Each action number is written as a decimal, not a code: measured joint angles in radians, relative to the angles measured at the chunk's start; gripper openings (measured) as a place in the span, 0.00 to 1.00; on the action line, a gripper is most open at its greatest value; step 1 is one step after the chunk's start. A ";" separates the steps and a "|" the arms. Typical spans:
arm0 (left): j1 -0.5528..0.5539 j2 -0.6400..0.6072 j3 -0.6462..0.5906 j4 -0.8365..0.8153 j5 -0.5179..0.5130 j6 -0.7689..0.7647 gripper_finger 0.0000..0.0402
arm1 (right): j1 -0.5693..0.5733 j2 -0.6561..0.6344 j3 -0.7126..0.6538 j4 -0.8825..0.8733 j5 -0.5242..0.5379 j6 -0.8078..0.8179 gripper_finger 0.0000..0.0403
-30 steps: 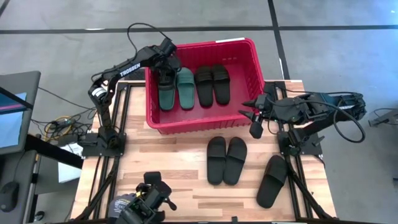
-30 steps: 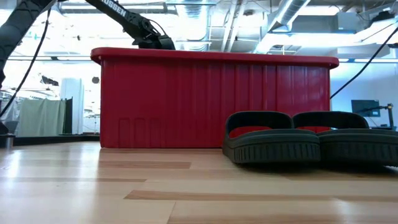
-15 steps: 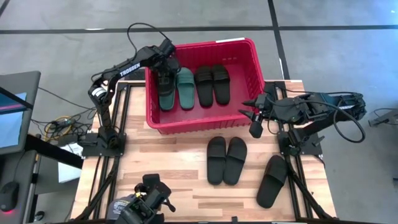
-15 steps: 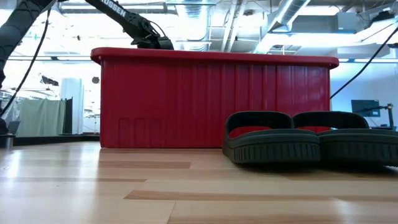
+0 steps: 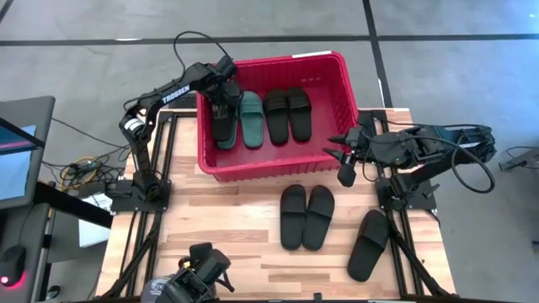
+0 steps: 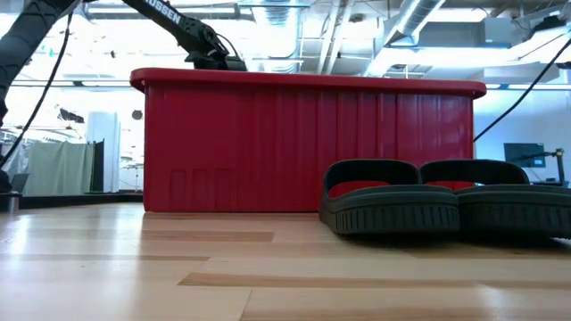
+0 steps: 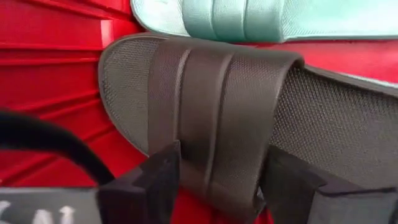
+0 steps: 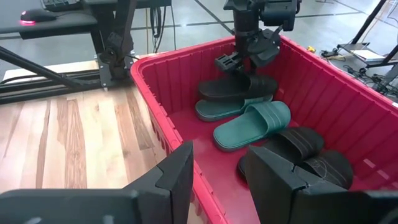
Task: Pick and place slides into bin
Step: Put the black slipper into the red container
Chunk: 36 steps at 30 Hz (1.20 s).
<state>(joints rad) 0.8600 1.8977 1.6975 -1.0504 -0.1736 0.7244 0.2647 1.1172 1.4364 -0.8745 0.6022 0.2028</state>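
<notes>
So the red ribbed plastic bin (image 5: 337, 105) is sitting at the table's far edge, holding a black slide (image 7: 249, 118) with a wide ridged strap and dimpled footbed, now lying on a green slide (image 8: 217, 109). The left gripper (image 7: 214, 180) is straddling that strap with jaws spread, having let go since a second ago. The right gripper (image 8: 217, 174) is hovering half-open beside the bin, gripping nothing.
</notes>
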 joint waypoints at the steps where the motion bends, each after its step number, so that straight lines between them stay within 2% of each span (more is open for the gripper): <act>1: 0.000 0.000 0.000 -0.004 0.005 -0.008 0.47 | 0.000 0.000 0.000 0.000 0.000 0.000 0.33; 19: -0.002 0.000 0.001 -0.036 0.077 -0.126 0.47 | 0.003 0.000 0.000 0.000 -0.003 0.000 0.33; 27: -0.002 0.000 0.023 -0.045 0.089 -0.108 0.47 | 0.003 0.000 0.000 0.000 -0.013 0.000 0.33; 36: -0.001 0.000 0.091 -0.061 -0.015 0.003 0.47 | 0.003 0.000 0.000 0.000 -0.018 0.000 0.33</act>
<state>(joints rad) 0.8591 1.8977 1.7885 -1.1115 -0.1886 0.7273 0.2680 1.1172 1.4366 -0.8747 0.5846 0.2031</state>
